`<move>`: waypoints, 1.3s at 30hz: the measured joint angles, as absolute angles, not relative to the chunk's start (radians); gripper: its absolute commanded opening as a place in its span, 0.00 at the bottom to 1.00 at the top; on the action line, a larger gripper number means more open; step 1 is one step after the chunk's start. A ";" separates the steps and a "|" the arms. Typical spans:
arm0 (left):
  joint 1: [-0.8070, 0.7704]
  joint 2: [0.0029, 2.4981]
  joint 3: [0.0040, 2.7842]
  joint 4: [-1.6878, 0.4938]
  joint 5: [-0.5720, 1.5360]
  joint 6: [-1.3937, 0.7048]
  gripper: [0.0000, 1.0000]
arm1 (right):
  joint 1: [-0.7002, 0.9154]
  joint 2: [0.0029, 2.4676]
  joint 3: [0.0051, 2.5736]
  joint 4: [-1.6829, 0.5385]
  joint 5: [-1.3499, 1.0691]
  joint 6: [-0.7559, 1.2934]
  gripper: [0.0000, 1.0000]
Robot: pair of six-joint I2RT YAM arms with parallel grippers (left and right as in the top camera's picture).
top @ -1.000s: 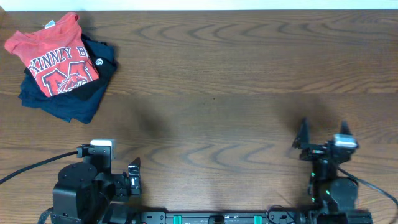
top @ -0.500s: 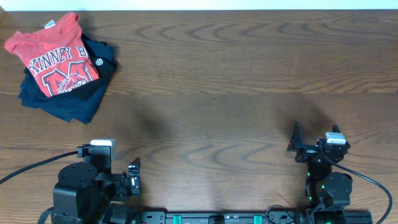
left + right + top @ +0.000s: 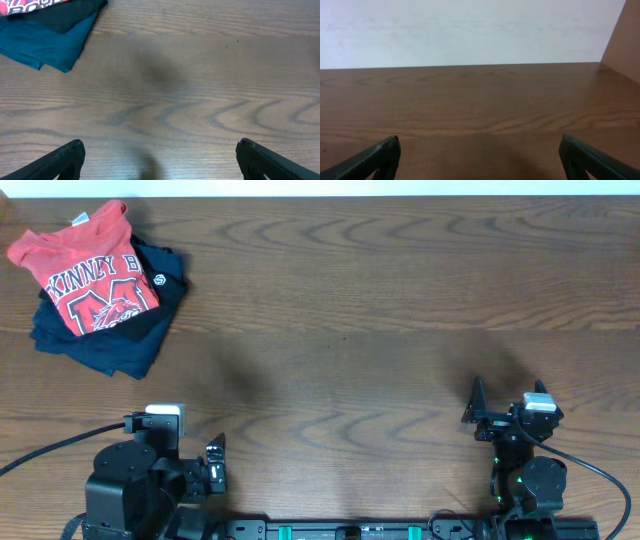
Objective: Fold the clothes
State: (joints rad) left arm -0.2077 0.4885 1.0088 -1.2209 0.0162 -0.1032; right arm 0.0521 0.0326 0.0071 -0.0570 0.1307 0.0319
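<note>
A coral-red T-shirt (image 3: 85, 265) with white-and-dark varsity lettering lies folded on top of a pile at the table's far left corner. A sliver of its print shows at the top left of the left wrist view (image 3: 25, 6). My left gripper (image 3: 205, 470) is open and empty near the front edge on the left; its jaws (image 3: 160, 160) frame bare wood. My right gripper (image 3: 500, 418) is open and empty near the front edge on the right; its jaws (image 3: 480, 160) face the far wall.
Black (image 3: 165, 280) and navy-blue (image 3: 95, 350) garments lie under the red shirt; the blue one shows in the left wrist view (image 3: 45, 40). The brown wood table (image 3: 380, 310) ends at a white wall (image 3: 470, 30). A black cable (image 3: 50, 450) runs at the front left.
My right gripper has pulled back toward the front edge and slightly left. The left arm and the pile have not moved.
</note>
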 measured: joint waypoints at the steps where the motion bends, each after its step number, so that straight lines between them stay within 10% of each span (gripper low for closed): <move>1: -0.206 0.487 1.008 -1.223 0.016 -0.103 0.98 | 0.052 0.033 0.007 -0.057 0.131 0.032 0.99; 26: -0.054 0.020 0.070 -0.010 0.019 -0.100 0.98 | 0.052 0.033 0.007 -0.059 0.127 0.032 0.99; 39: -0.054 0.011 0.036 -0.066 0.023 -0.099 0.98 | 0.052 0.033 0.007 -0.058 0.127 0.032 0.99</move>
